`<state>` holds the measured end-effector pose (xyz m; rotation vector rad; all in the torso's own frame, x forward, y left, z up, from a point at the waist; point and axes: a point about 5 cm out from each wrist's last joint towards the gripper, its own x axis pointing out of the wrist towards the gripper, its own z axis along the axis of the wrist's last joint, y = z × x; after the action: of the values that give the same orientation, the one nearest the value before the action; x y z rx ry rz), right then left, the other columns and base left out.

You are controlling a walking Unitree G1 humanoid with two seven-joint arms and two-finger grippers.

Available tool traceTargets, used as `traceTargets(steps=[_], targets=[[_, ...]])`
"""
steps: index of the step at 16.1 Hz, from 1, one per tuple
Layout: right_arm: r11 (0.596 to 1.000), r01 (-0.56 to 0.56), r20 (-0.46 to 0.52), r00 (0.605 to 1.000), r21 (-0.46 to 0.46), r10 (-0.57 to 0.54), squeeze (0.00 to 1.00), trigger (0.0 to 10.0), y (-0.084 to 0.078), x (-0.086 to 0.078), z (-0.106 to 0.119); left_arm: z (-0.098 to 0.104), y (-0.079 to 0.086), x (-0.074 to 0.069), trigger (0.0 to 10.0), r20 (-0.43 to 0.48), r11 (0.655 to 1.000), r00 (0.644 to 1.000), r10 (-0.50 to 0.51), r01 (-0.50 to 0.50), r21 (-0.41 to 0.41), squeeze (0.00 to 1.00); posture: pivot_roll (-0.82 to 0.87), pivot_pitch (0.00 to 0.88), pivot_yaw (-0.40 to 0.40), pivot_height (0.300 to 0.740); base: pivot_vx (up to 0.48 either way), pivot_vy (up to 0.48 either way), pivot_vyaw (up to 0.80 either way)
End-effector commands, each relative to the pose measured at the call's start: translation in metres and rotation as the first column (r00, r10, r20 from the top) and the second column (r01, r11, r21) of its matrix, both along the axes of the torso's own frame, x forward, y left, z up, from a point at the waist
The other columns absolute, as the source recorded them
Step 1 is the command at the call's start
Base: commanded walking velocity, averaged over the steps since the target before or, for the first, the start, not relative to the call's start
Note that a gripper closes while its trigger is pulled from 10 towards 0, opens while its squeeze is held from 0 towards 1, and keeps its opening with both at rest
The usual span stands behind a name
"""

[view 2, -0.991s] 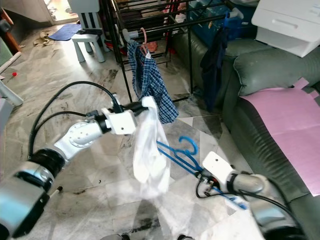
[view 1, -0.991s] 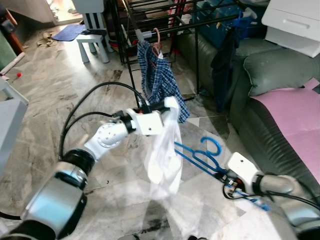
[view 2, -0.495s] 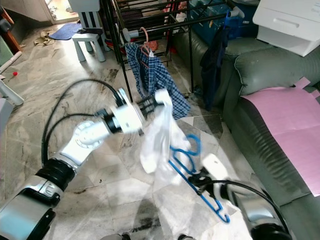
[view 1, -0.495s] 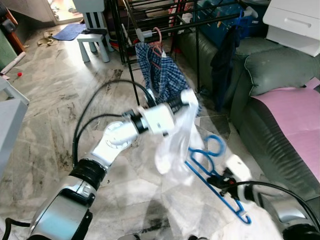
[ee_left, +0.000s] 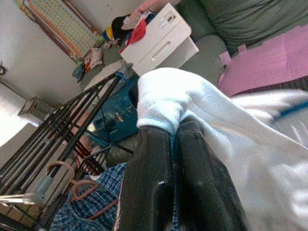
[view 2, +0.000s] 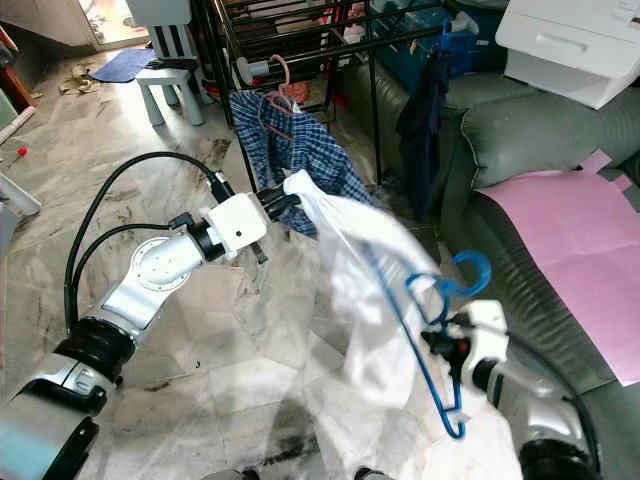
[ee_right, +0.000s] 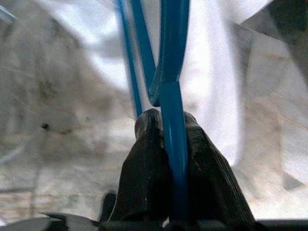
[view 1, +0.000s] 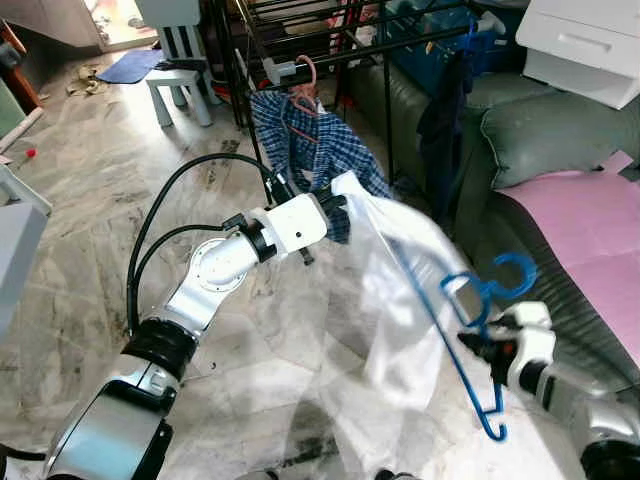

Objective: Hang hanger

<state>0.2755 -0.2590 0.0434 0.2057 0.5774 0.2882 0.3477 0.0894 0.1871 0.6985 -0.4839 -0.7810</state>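
A blue plastic hanger (view 1: 478,330) is pinched near its neck by my right gripper (view 1: 478,342), shut on it; its hook curls up beside the sofa. In the right wrist view the blue hanger (ee_right: 171,91) runs between the black fingers (ee_right: 144,159). A white garment (view 1: 400,290) is stretched over the hanger's arm. My left gripper (view 1: 335,203) is shut on its upper corner, in front of the plaid shirt. The left wrist view has the white cloth (ee_left: 192,106) bunched over the closed fingers (ee_left: 149,187).
A black drying rack (view 1: 300,40) stands ahead with a blue plaid shirt (view 1: 310,140) on a pink hanger (view 1: 310,75) and a dark garment (view 1: 445,110). A grey sofa (view 1: 540,140) with a pink sheet (view 1: 590,230) lies to the right. White stool (view 1: 180,85) far left.
My right gripper has moved rightwards and tilted the blue hanger hook up. The white garment is now spread wide between both grippers. My left gripper has risen slightly.
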Motion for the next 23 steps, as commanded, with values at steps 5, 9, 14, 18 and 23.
traceTargets(steps=[5, 9, 14, 18, 23], targets=[[0.979, -0.162, -0.119, 0.977, 0.127, 0.177, 0.0, 10.0, 0.03, -0.035, -0.026, 0.005, -0.004, -0.005, 10.0, 0.009, 0.998, 1.0, -0.008, 0.009, -0.063, 0.0, -0.07, 0.118, 0.061, 0.74, 0.0, 0.0, 0.0], [0.999, -0.045, -0.311, 0.949, 0.013, 0.047, 0.0, 10.0, -0.018, -0.088, -0.055, 0.004, -0.01, -0.007, 10.0, 0.001, 0.997, 1.0, -0.028, 0.028, -0.067, 0.0, -0.1, 0.131, 0.07, 0.74, 0.0, 0.0, 0.0], [0.953, 0.253, -0.239, 0.927, -0.166, -0.288, 0.0, 10.0, -0.069, -0.073, -0.038, 0.006, -0.019, -0.009, 10.0, 0.011, 0.996, 0.999, -0.049, 0.049, -0.069, 0.0, -0.11, 0.13, 0.074, 0.74, 0.0, 0.0, 0.0], [0.997, 0.078, -0.064, 0.995, -0.008, -0.078, 0.0, 10.0, -0.018, -0.016, 0.002, -0.012, -0.035, -0.023, 10.0, 0.013, 0.996, 0.996, -0.092, 0.091, 0.024, 0.0, -0.09, 0.124, 0.064, 0.74, 0.0, 0.0, 0.0], [0.894, -0.413, -0.166, 0.907, -0.172, 0.387, 0.0, 10.0, 0.012, -0.047, -0.007, -0.036, -0.048, -0.03, 10.0, -0.051, 0.992, 0.994, -0.094, 0.097, 0.078, 0.0, -0.1, 0.121, 0.055, 0.74, 0.0, 0.0, 0.0]])
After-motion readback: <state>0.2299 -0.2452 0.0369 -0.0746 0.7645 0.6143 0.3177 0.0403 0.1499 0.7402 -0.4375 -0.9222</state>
